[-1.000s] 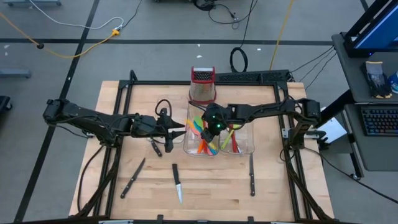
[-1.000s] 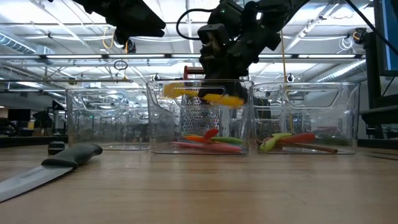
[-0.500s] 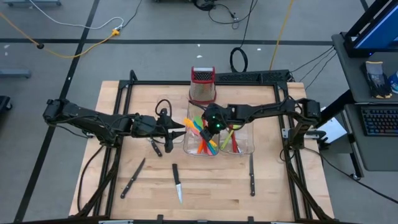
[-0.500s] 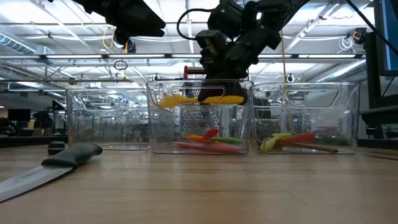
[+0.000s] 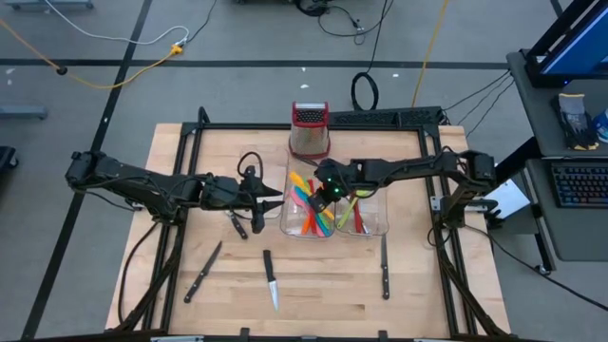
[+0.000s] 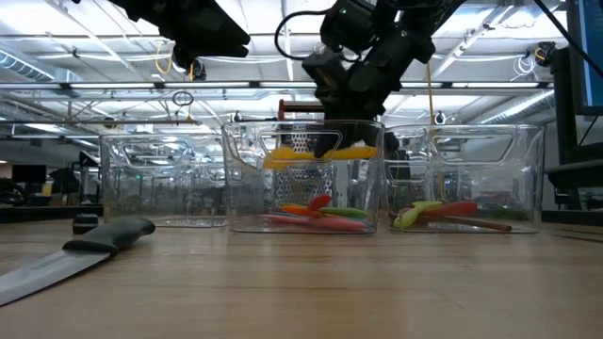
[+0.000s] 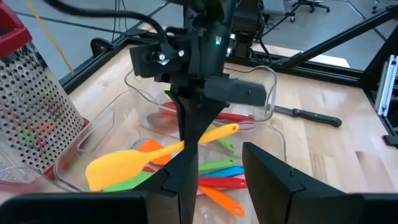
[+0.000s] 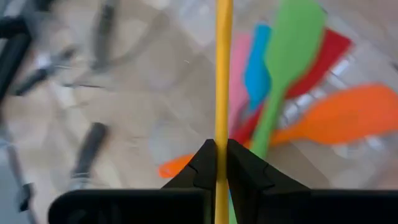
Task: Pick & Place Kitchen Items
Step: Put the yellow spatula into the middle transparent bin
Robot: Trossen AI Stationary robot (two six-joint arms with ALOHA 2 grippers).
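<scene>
A black-handled knife [image 6: 71, 254] lies nearest on the pale wooden table [image 5: 323, 294], its blade blurred in the low view; from above, three more knives rest on the bare boards along the near side: one slanted [image 5: 203, 271], one with a bright blade [image 5: 271, 280], and one further right [image 5: 384, 266]. Behind them stand clear plastic bins [image 6: 303, 179] side by side, holding red, green, orange, blue and pink utensils [image 5: 313, 217] lying flat on the bottoms. Over the middle bin the right gripper [image 5: 328, 193] is clamped on the handle of a yellow spatula [image 7: 155, 156], which hangs roughly level just below the rim, clear of the pile below. The left gripper [image 5: 275, 201] hovers beside the bins, fingers partly apart with nothing between them. Past the bins stands a steel box grater [image 5: 310, 131] with a red top. Beyond the table lie a grey floor with cables [image 5: 142, 52], a desk with a keyboard [image 5: 579, 180], and ceiling trusses and lights [image 6: 113, 89].
</scene>
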